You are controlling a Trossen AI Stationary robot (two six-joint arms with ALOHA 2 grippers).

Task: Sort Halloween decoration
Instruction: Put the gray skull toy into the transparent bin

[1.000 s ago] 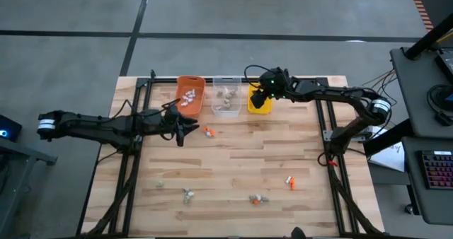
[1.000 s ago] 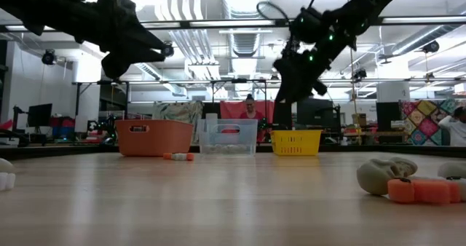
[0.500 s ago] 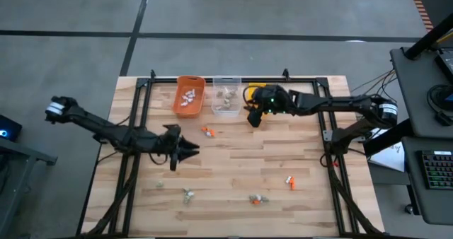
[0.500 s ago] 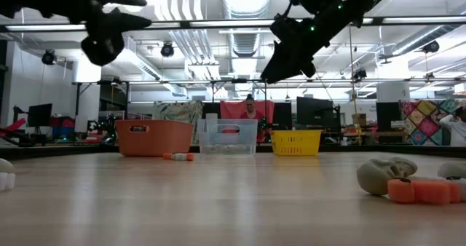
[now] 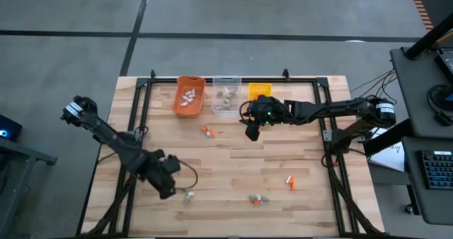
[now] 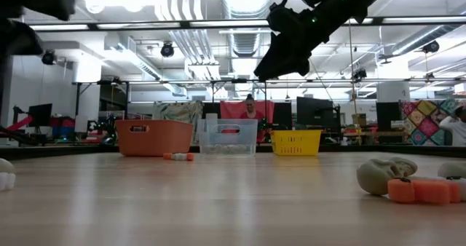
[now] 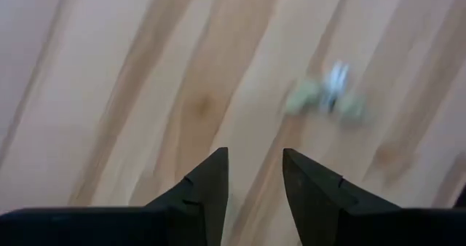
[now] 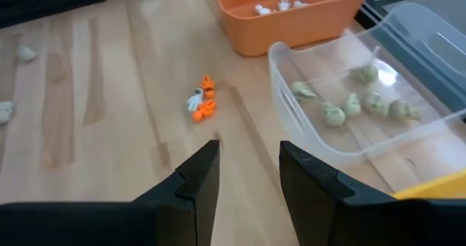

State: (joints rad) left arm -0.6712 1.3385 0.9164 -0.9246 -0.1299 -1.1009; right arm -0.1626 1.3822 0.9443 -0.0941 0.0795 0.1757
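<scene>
Two end effectors, left [image 7: 251, 184], right [image 8: 247, 175], parted, empty

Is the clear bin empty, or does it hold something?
Not empty: the clear bin holds several grey-tan trinkets on its floor.

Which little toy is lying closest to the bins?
Find the three bins at the table's far edge. In front of the orange bin lies an orange-and-white trinket, alone on bare wood. Every other loose trinket lies far off, near the table's front edge.
</scene>
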